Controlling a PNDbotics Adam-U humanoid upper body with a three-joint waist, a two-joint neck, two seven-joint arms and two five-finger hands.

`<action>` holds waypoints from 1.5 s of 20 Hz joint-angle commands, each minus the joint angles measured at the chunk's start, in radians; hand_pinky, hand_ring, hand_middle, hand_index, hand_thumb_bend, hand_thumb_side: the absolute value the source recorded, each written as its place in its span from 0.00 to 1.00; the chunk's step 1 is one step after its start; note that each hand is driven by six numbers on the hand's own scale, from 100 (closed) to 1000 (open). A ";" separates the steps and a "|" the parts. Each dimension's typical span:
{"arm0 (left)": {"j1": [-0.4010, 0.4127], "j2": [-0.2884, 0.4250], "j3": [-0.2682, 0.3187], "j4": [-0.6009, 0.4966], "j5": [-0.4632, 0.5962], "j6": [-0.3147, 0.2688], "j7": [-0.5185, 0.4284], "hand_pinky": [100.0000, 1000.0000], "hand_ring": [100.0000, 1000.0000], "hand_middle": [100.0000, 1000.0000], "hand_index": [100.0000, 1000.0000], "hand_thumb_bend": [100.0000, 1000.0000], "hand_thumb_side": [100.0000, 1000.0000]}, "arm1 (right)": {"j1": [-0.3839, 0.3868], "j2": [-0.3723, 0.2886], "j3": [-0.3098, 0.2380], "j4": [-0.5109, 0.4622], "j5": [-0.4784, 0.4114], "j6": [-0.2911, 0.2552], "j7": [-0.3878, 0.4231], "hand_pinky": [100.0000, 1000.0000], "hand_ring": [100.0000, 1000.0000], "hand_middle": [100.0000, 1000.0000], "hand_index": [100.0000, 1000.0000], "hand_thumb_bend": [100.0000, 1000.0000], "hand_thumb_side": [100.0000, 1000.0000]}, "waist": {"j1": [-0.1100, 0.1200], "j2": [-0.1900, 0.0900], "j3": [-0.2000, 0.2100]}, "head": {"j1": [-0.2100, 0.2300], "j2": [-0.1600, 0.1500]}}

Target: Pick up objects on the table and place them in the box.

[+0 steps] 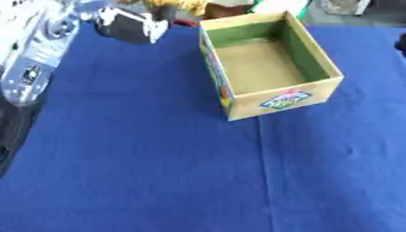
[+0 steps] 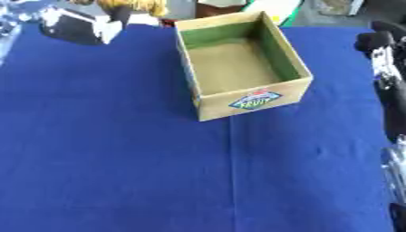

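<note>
An open cardboard box (image 1: pixel 321 59) with a green inner lining and a colourful label on its front stands on the blue cloth at the upper middle; its inside is bare. My left hand (image 1: pixel 131 25), black and white, is at the far left edge of the table, left of the box. Its fingers are curled against a yellow-brown object (image 1: pixel 171 6) that is blurred and cut off by the top edge. My right hand (image 2: pixel 374 41) shows at the right edge, level with the box and apart from it; its shape is too blurred to read.
The blue cloth (image 1: pixel 158 158) covers the whole table, with a fold line running down from the box. Behind the box at the far edge lie a dark reddish thing (image 1: pixel 226 9) and a white and green thing (image 2: pixel 277 8). My left arm (image 1: pixel 36 50) comes in along the left edge.
</note>
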 commanded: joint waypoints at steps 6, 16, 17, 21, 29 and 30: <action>-0.081 -0.100 0.036 0.140 -0.145 0.011 0.141 0.13 0.23 0.11 0.22 0.00 0.30 | -0.062 0.014 0.021 -0.020 -0.029 -0.017 0.031 0.89 0.76 0.68 0.84 0.00 0.68 | 0.009 -0.012 -0.082 | 0.088 -0.016; -0.080 -0.186 0.048 0.342 -0.315 -0.016 0.320 0.14 0.24 0.11 0.22 0.00 0.30 | -0.104 0.055 0.057 -0.020 -0.063 -0.022 0.075 0.89 0.76 0.68 0.84 0.00 0.66 | 0.030 -0.011 -0.162 | 0.159 -0.005; -0.082 -0.193 0.050 0.358 -0.323 -0.018 0.329 0.14 0.24 0.11 0.23 0.00 0.30 | -0.106 0.058 0.059 -0.020 -0.065 -0.022 0.078 0.89 0.76 0.68 0.84 0.00 0.66 | 0.032 -0.010 -0.171 | 0.165 -0.006; -0.087 -0.212 0.058 0.414 -0.363 -0.028 0.373 0.14 0.24 0.11 0.23 0.00 0.29 | -0.124 0.072 0.072 -0.020 -0.078 -0.022 0.091 0.89 0.76 0.68 0.84 0.00 0.65 | 0.038 -0.002 -0.209 | 0.198 -0.013; -0.084 -0.219 0.074 0.512 -0.470 -0.067 0.346 0.16 0.27 0.13 0.25 0.00 0.29 | -0.134 0.080 0.088 -0.020 -0.090 -0.026 0.114 0.89 0.76 0.68 0.85 0.00 0.65 | 0.043 0.014 -0.230 | 0.203 -0.007; -0.080 -0.218 0.075 0.516 -0.477 -0.071 0.332 0.17 0.28 0.13 0.25 0.00 0.28 | -0.132 0.080 0.087 -0.020 -0.090 -0.025 0.114 0.90 0.76 0.68 0.85 0.00 0.65 | 0.042 0.016 -0.229 | 0.201 -0.004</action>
